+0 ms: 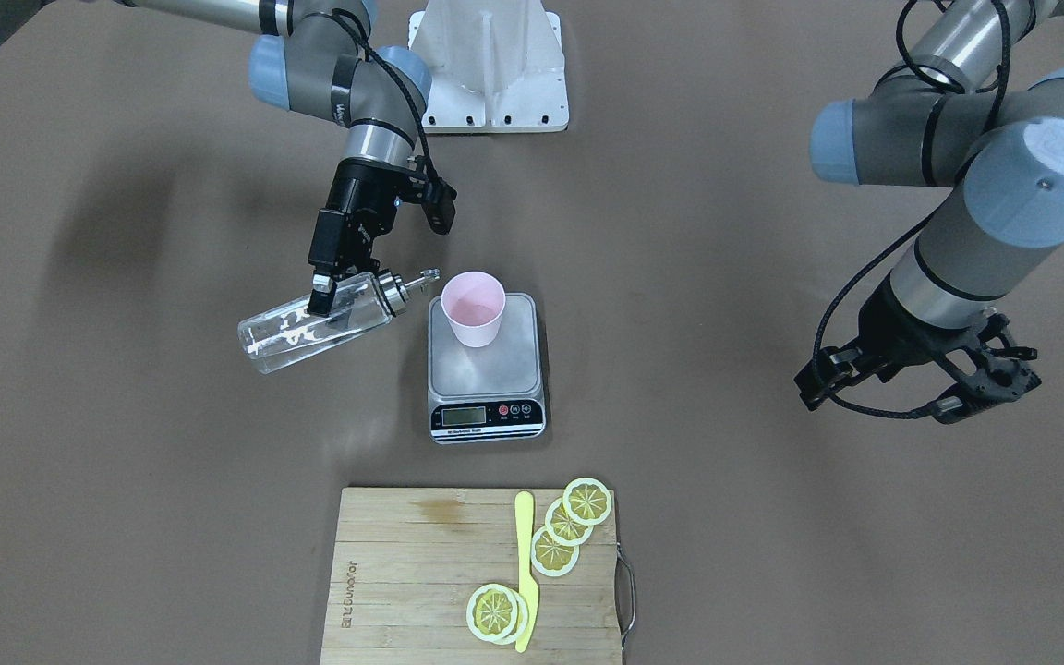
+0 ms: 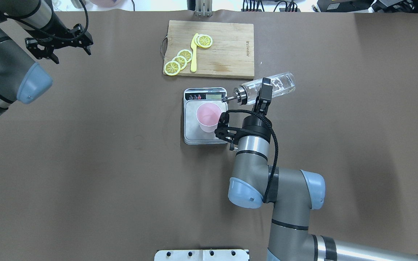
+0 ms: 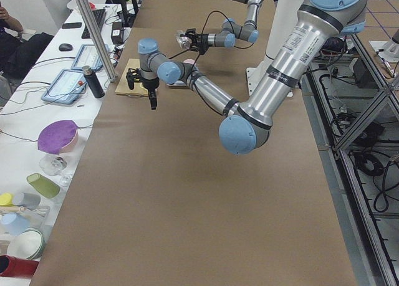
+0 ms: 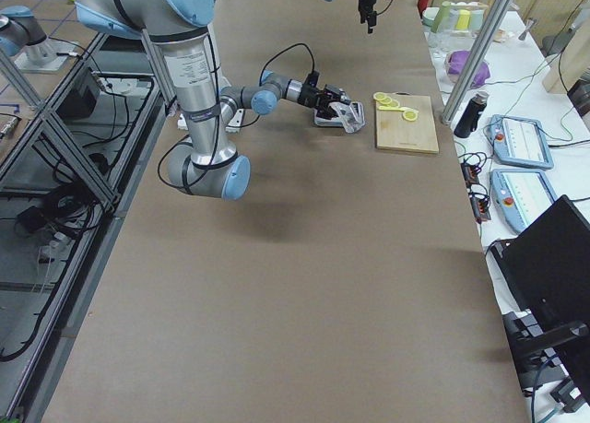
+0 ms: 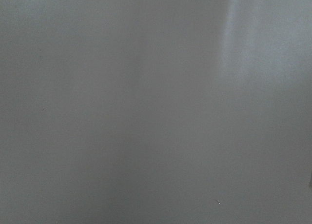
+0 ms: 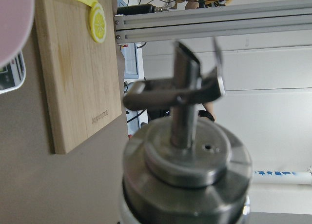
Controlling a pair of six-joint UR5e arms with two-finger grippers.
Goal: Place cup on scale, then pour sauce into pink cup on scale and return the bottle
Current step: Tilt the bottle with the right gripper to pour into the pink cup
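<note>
The pink cup (image 1: 474,308) stands upright on the back of the scale (image 1: 486,369), also in the overhead view (image 2: 209,116). My right gripper (image 1: 321,294) is shut on the clear bottle (image 1: 310,323) and holds it tipped almost level above the table beside the scale (image 2: 194,139). Its metal pourer cap (image 1: 398,288) points at the cup, the spout tip just at the cup's rim. I see no stream. The cap stands large in the right wrist view (image 6: 187,155). My left gripper (image 1: 957,369) hangs open and empty far off to the side, also in the overhead view (image 2: 62,45).
A wooden cutting board (image 1: 421,573) lies in front of the scale with lemon slices (image 1: 555,551) and a yellow knife (image 1: 525,573) on it. The white robot base plate (image 1: 490,65) sits behind the scale. The left wrist view shows only blurred grey surface.
</note>
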